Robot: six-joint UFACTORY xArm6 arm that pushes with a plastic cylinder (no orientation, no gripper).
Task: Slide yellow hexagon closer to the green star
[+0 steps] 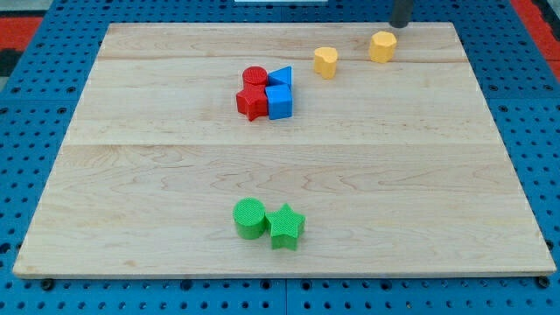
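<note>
A wooden desk (437, 175) holds a green star (285, 227) touching a green cylinder (249, 218) near the view's bottom, a red-and-blue cluster higher up, and a yellow hexagon (382, 46) just below my tip (400, 24) at the view's top.

dark rod (401, 12), round, plain

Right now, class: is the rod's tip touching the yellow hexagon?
Apart. The camera view shows my tip at the view's top edge, with bare wood between it and the yellow hexagon below.
</note>
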